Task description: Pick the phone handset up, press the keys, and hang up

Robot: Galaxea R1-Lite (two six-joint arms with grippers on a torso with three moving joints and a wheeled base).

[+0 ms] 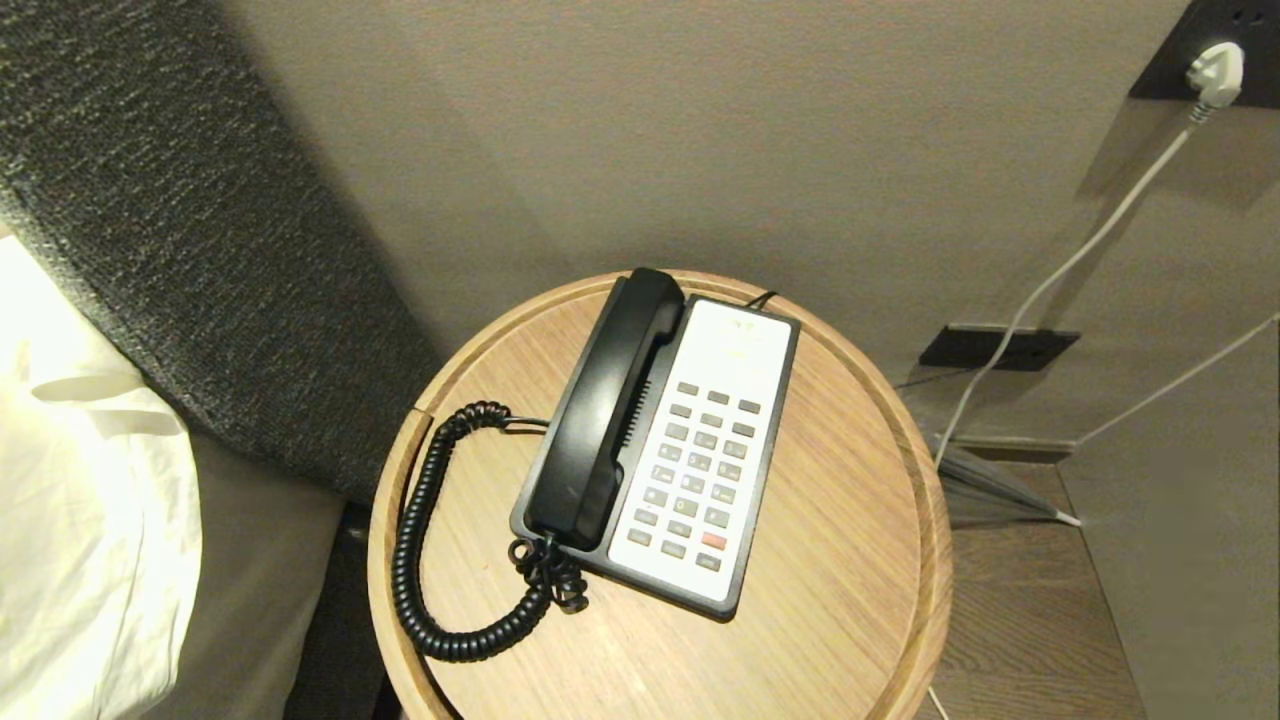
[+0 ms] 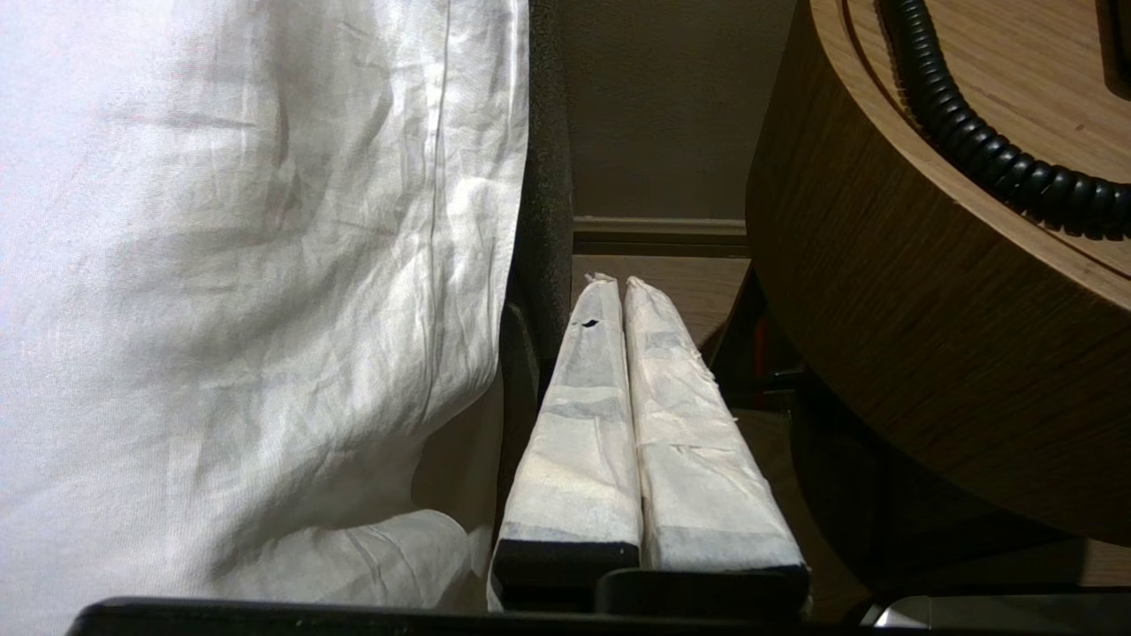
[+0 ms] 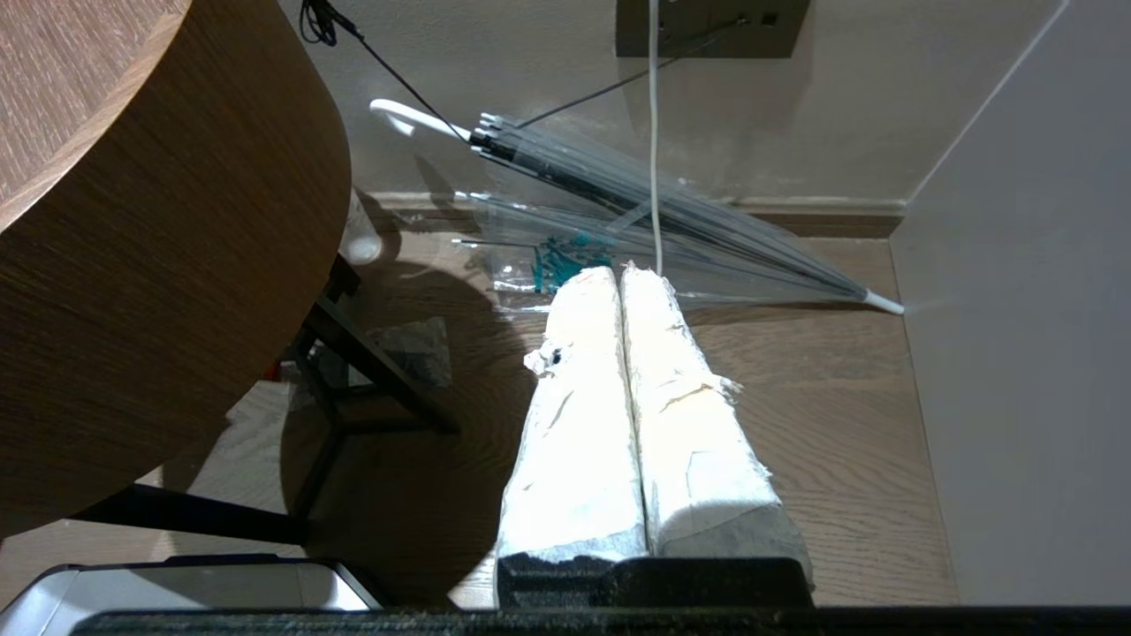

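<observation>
Pre-grasp: both claws parked below the round light-wood table (image 1: 800, 620), nothing lifted.

Long glossy black plastic handset (image 1: 610, 405) lies cradled on the black-and-white phone base (image 1: 745, 340), centre-table; small grey keys (image 1: 700, 470) beside it. Left claw (image 2: 615, 281) and right claw (image 3: 618, 269) both closed, empty. Advice: open wide, grip mid-handset, mind the black coiled cord (image 1: 420, 560) at the near-left edge. Only head view shows the whole phone; wrist views show the claws.

- Handset (image 1: 608, 410): glossy black, with a black coiled cord (image 1: 420, 560).
- Keys (image 1: 700, 470): grey, one red, on a white faceplate (image 1: 735, 345).
- Worktop (image 1: 830, 560): light wood grain.
- Headboard (image 1: 170, 220): dark grey speckled weave.
- Sheet (image 1: 80, 520): white.
- Wall (image 1: 700, 130): beige.
- Umbrella (image 3: 654, 221): clear, with a white handle.
- Gripper fingers (image 2: 592, 424): white wrapping.
</observation>
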